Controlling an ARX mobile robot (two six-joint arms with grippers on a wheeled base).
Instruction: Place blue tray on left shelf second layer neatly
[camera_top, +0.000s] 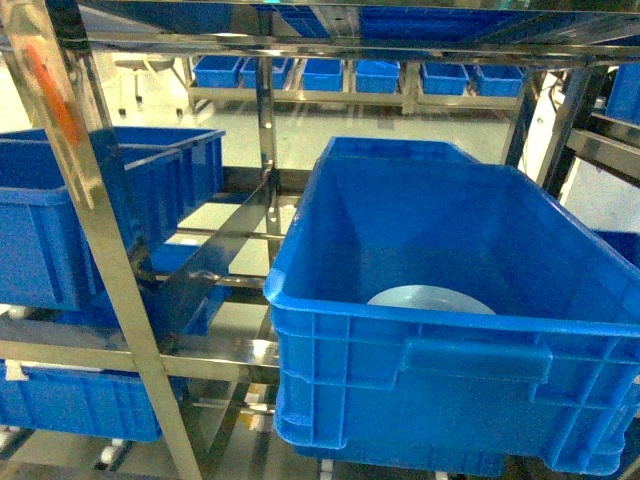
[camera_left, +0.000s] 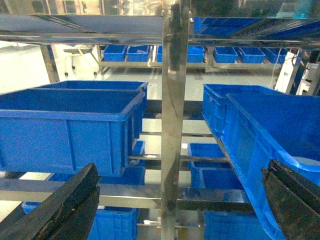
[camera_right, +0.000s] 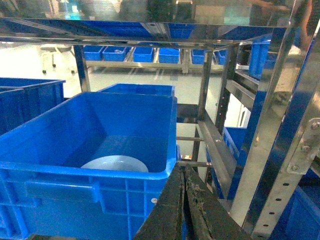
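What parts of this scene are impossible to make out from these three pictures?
- White round object: in the head and right wrist views only its far part shows; the near wall of the big crate hides the rest.
- Left gripper: the left wrist view's lower edge cuts off its open fingers.
- Both arms: absent from the head view.
- Far crates: too small to see their contents.

Tray (camera_top: 430, 299) is the near right crate (camera_top: 420, 400) on the steel shelf (camera_top: 215, 360); second crate (camera_top: 80, 215) sits left, more crates (camera_top: 345, 73) far behind.
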